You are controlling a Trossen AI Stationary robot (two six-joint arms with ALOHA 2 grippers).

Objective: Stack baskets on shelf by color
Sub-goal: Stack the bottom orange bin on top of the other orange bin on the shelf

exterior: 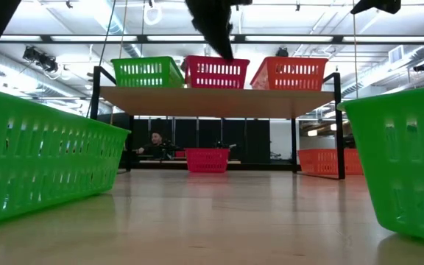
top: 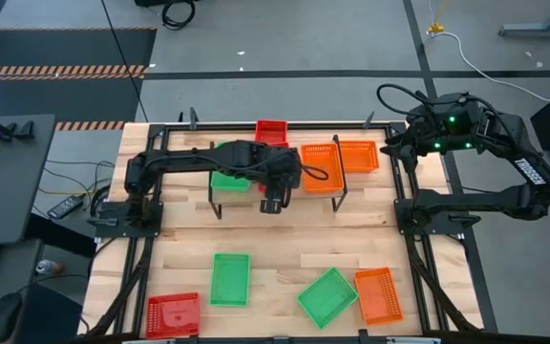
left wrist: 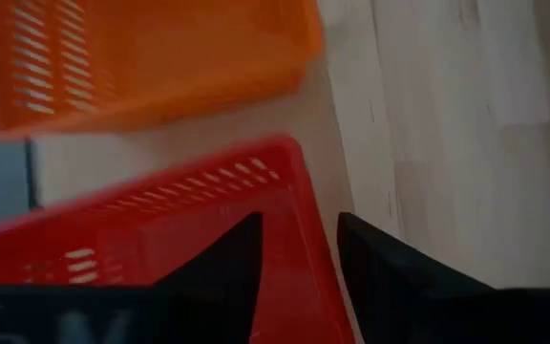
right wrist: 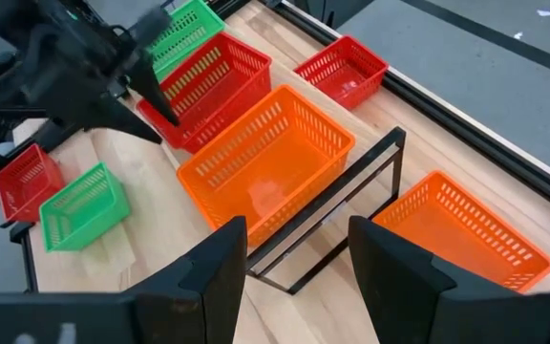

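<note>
High view: my left claw (top: 272, 203) sits over the shelf (top: 325, 192), at the near edge of the red basket (top: 273, 178) in the shelf's middle. Left wrist view shows the fingers (left wrist: 220, 272) set narrowly apart, straddling that red basket's wall, not yet gripping the basket. On the shelf I see a green basket (top: 227, 179) on one side and an orange basket (top: 321, 167) on the other. My right claw (top: 396, 143) hangs by the counter's far right corner, fingers wide and holding nothing, with another orange basket (top: 359, 156) just beside the shelf. One red basket (top: 271, 130) lies behind the shelf; four baskets of mixed colours lie on the near counter (top: 275, 239).
</note>
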